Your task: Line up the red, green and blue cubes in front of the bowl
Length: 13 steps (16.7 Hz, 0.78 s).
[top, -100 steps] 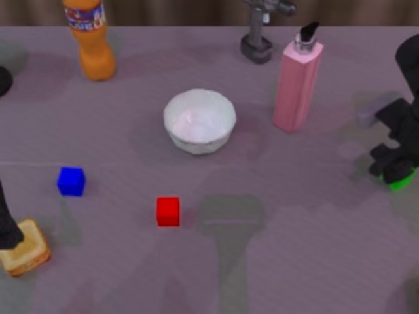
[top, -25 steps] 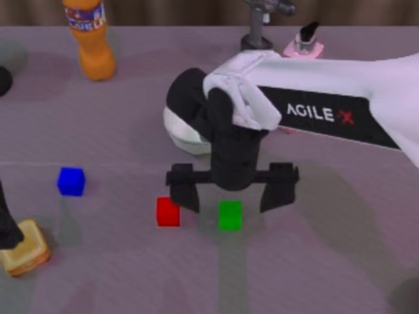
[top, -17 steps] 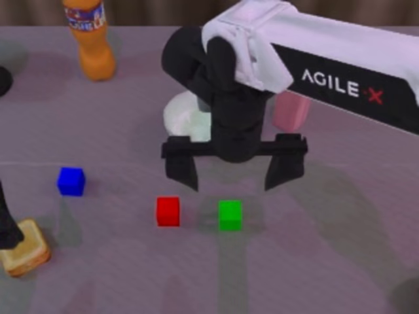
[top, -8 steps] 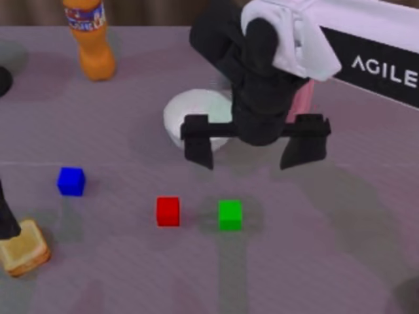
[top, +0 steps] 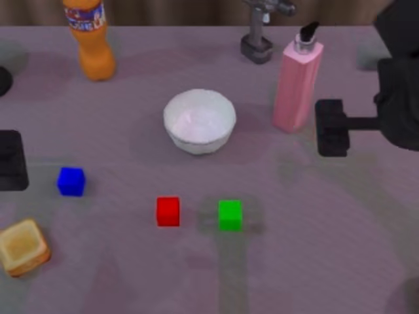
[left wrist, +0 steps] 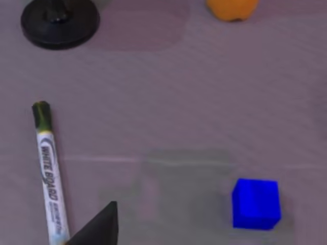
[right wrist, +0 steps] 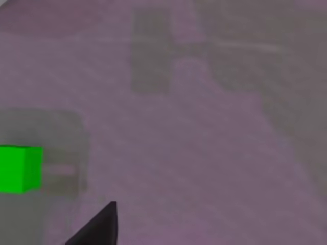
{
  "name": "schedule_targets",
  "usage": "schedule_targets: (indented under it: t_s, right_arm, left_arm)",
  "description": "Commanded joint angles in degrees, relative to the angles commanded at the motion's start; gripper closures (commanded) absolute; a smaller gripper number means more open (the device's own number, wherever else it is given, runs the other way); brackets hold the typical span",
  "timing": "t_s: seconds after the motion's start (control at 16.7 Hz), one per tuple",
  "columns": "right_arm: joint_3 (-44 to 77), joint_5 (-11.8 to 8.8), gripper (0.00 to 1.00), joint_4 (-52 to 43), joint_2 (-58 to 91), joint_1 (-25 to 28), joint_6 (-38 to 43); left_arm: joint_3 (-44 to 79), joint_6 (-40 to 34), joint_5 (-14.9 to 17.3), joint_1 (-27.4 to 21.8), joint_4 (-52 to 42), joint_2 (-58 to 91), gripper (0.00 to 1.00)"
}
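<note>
The white bowl (top: pixel 199 121) sits mid-table. In front of it the red cube (top: pixel 168 211) and green cube (top: pixel 230 214) rest side by side with a small gap. The blue cube (top: pixel 71 181) lies apart at the left, also in the left wrist view as the blue cube (left wrist: pixel 256 203). One finger (top: pixel 12 160) of my left gripper shows at the left edge, left of the blue cube, open and holding nothing. My right gripper (top: pixel 389 123) hangs open and holding nothing at the right edge, beside the pink bottle. The green cube (right wrist: pixel 19 168) shows in the right wrist view.
A pink dispenser bottle (top: pixel 298 85) stands right of the bowl, an orange bottle (top: pixel 91 39) at the back left, a grey stand (top: pixel 257 36) at the back. A toast block (top: pixel 23 247) lies front left. A whiteboard marker (left wrist: pixel 48 168) and a black disc (left wrist: pixel 60 23) lie near the left arm.
My right arm has pulled back from above the cubes to the right edge, uncovering the bowl and leaving the green cube beside the red. My left gripper has come in at the left edge.
</note>
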Motion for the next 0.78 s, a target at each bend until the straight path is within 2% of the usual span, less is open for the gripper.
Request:
schedule_targets:
  t_s: [0.3,0.54,0.78]
  right_arm:
    - [-28.6,-0.4,0.0,13.2,-27.9,-10.1,-10.1]
    - [-48.0,-2.5,0.0,25.7,-51.2,-17.4,-16.7]
    - [-61.1,-5.0,0.0,38.6,-70.8,-23.1,-21.5]
  left_arm:
    - [18.6,-1.0,0.0,-2.4,-14.9,28.9,0.0]
    - [32.2,-1.8,0.2,-4.2,-25.1,47.2,0.0]
    - [43.4,-2.5,0.3,-5.5,-32.5,61.3,0.0]
